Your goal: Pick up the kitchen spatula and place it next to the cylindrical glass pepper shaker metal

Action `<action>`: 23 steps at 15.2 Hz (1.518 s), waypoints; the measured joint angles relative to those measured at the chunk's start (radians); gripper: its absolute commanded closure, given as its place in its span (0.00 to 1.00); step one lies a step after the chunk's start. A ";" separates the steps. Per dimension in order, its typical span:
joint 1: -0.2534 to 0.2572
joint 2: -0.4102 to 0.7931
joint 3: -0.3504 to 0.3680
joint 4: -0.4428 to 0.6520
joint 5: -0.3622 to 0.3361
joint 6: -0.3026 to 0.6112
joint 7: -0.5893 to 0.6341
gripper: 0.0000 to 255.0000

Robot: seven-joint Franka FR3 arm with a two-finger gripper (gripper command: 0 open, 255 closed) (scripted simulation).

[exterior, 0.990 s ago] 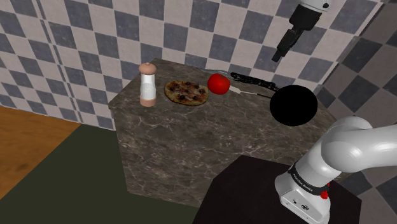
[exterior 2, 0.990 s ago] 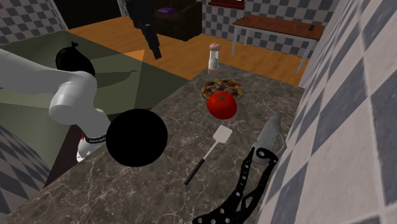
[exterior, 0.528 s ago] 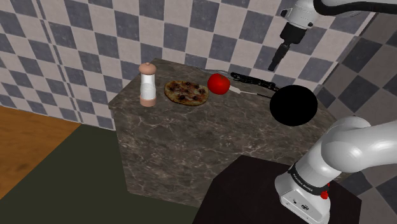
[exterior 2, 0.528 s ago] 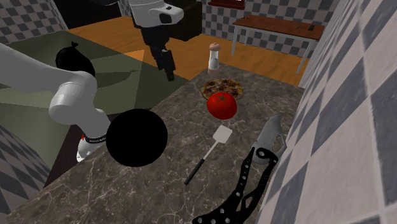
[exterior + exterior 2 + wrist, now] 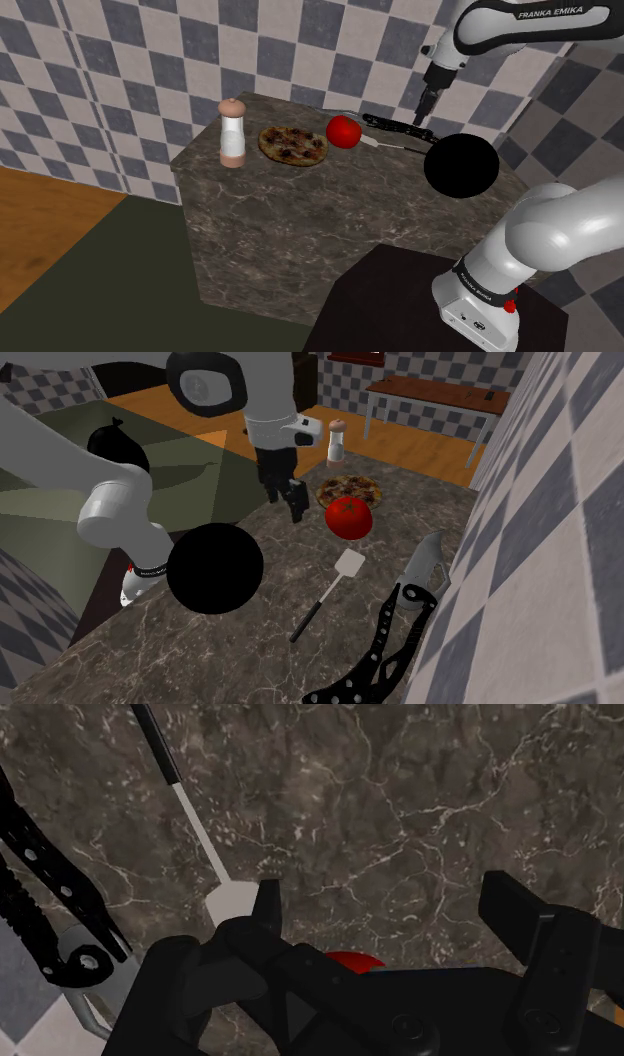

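The spatula lies flat on the dark marble counter, its white blade towards the red tomato and its thin dark handle pointing away. In the shoulder view the spatula sits between the tomato and a black ball. The pepper shaker stands upright at the counter's far left corner, also seen as the shaker. My gripper hangs open above the counter, empty. In the wrist view the spatula lies beside my open gripper, outside one finger.
A pizza lies between shaker and tomato. A black folding knife rests along the checkered wall behind the spatula. A large black ball sits at the counter's near right. The stand is at lower right.
The arm has swung down and the gripper has dropped towards the counter near the spatula and tomato. The fingers stayed open. Nothing on the counter moved.
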 measured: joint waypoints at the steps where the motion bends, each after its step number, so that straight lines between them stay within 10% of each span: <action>1: -0.001 0.030 -0.024 0.006 -0.007 0.020 -0.038 0.00; 14: 0.025 0.519 -0.217 0.183 0.089 0.257 -0.491 0.00; 23: 0.016 0.608 -0.221 0.157 0.135 0.359 -0.542 0.00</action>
